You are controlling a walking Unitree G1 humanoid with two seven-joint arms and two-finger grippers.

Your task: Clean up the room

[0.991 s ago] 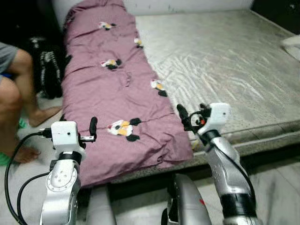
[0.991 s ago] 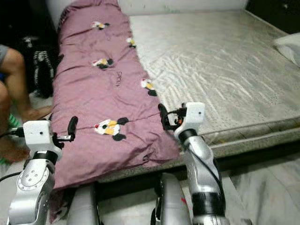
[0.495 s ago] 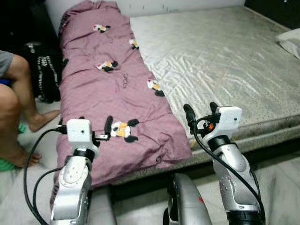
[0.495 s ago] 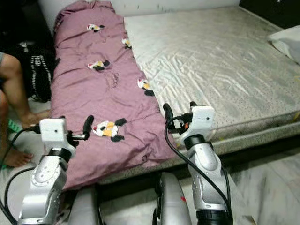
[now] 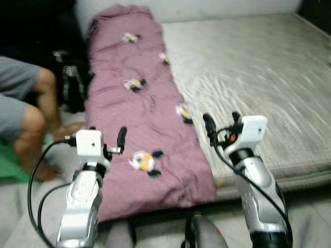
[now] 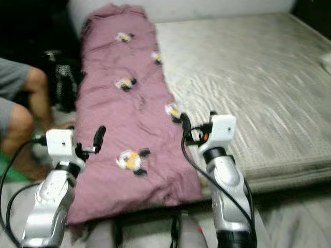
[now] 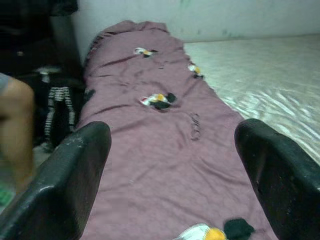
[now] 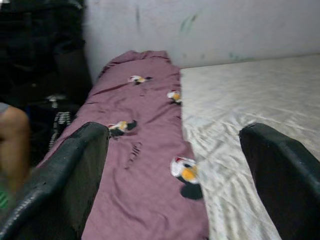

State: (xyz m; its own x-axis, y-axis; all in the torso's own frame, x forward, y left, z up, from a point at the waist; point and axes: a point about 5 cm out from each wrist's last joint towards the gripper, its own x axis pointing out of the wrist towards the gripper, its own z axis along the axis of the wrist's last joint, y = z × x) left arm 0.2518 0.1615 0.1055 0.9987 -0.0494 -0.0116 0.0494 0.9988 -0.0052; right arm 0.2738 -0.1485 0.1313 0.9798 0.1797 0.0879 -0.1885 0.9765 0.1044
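Note:
A long purple blanket with small cartoon prints lies folded along the left side of a bare grey mattress. Its near end hangs over the bed's front edge. My left gripper hovers open and empty above the blanket's near left corner. My right gripper is open and empty over the blanket's right edge, where it meets the mattress. In the left wrist view the fingers stand wide apart with the blanket between them. The right wrist view has its fingers spread the same way over the blanket.
A person's bare legs are at the left, close to the bed. A black bag with white stripes stands on the floor beside them. Something green lies behind the person's legs. A pale wall backs the bed.
The whole picture has shifted right and blurred, so the camera has moved. Both arms rose slightly since a second ago. Both grippers stay open and empty.

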